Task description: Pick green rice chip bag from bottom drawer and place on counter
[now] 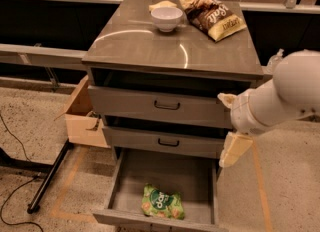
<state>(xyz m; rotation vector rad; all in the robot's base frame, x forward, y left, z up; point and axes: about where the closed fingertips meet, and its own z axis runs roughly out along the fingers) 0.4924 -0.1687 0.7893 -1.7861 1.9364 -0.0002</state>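
We see a grey cabinet with three drawers. The bottom drawer is pulled out wide. The green rice chip bag lies flat on the drawer floor, close to the front wall and about in the middle between the left and right sides. Its dark green round logo faces up.

The two drawers above it, the top drawer and the middle drawer, each have a black handle.

The counter is shiny and grey-brown. A white bowl sits near its back edge, around the middle. Just beside the bowl, at the back right corner, lies a brown and yellow chip bag.

The white robot arm comes in from the right side. The gripper hangs down at its end, just beside the front right corner of the cabinet. It is level with the middle drawer and above the right wall of the open bottom drawer. It is well apart from the green bag. The gripper is fully open. We see nothing held in it.

A cardboard box sits on the floor by the left side of the cabinet.
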